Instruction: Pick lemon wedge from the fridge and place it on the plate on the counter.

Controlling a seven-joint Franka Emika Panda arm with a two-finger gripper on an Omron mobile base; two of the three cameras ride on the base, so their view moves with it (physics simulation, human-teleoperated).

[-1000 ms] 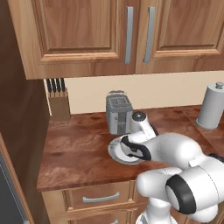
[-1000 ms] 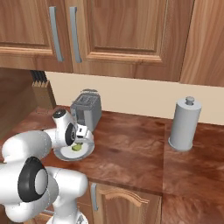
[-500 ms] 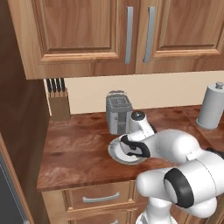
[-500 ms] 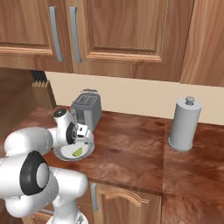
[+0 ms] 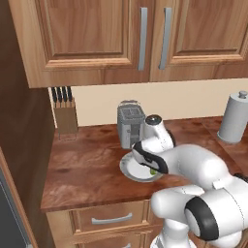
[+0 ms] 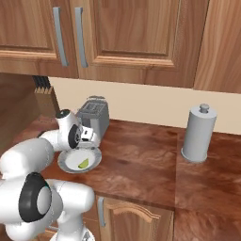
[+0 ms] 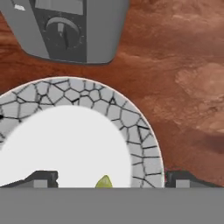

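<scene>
Kitchen corner: reddish-brown mottled counter [image 6: 141, 164] under wooden wall cabinets [image 6: 136, 40], pale wall behind.

Lemon wedge [image 6: 83, 164] lying on the white middle of the plate [image 6: 66, 157], directly under the gripper [image 7: 107, 177] and apart from it; in the hand view seen as a small yellow-green tip [image 7: 103, 181] midway between the two dark fingertips [image 7: 41, 178], touching neither. Jaws spread wide, holding nothing. In the left base view a sliver of the wedge [image 5: 153, 171] peeking out beneath the hand, the gripper [image 5: 145, 162] hovering low over the plate [image 5: 129, 169].

Plate resting flat on the counter [image 7: 183, 65], its grey cracked-pattern rim [image 7: 140, 131] curving round past the right fingertip.

Just beyond the plate, ahead of the fingers, a grey toaster [image 7: 65, 28] with a round knob on its face; same toaster [image 6: 94, 115] standing behind the hand near the wall. Further off to the hand's left, a knife block [image 5: 64, 116] against the wall beside a tall brown side panel [image 5: 22, 145]. Well away to the right, a grey paper-towel holder [image 6: 197, 134] upright on the counter. Drawers with metal handles [image 5: 111, 220] below the counter edge.
</scene>
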